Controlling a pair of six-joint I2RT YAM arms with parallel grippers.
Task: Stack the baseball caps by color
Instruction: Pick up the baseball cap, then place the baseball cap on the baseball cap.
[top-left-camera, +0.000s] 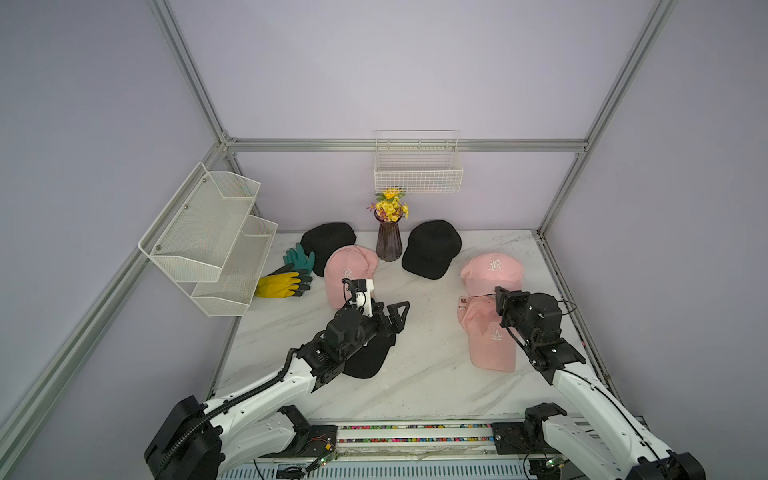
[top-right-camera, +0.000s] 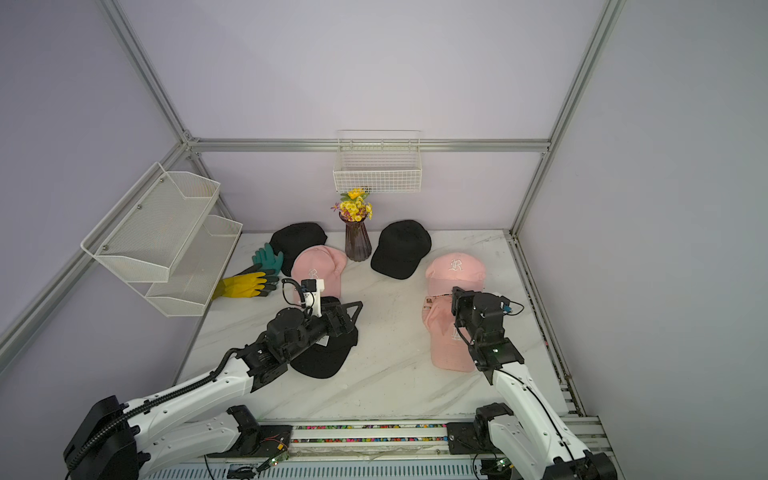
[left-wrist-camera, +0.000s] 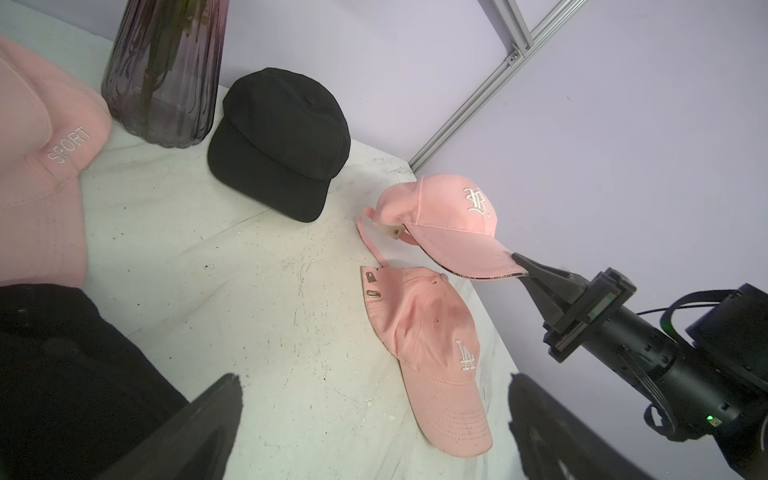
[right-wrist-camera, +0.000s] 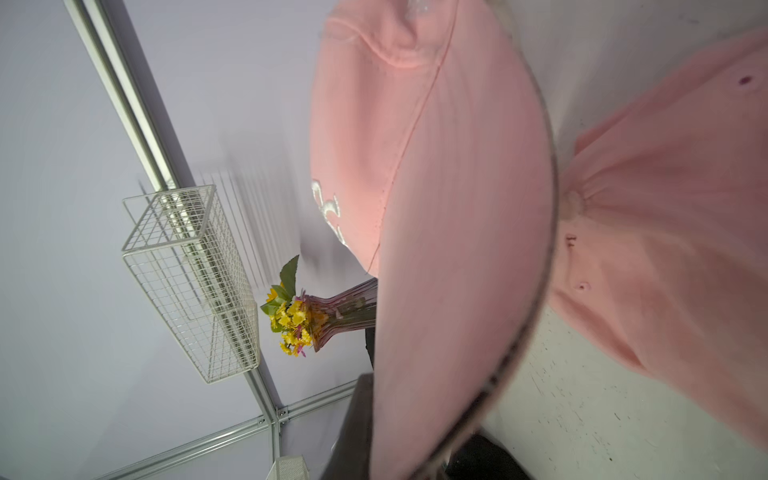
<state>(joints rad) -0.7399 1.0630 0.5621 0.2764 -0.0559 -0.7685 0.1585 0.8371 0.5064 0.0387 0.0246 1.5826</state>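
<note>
Your right gripper is clamped on the brim of the soft pink fabric 'R' cap, right of frame. Lift it level, then seat it squarely over the pink fabric 'LA' cap just below (left gripper apart, idle).

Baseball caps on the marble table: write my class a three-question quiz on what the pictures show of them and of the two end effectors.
1. What does the right end effector grip? A: the brim of a pink cap. B: the vase. C: a yellow glove.
2. True or false: the left end effector is open and holds nothing.
3. In a top view, how many black caps lie on the table?
Key: 1 A; 2 true; 3 three.
</note>
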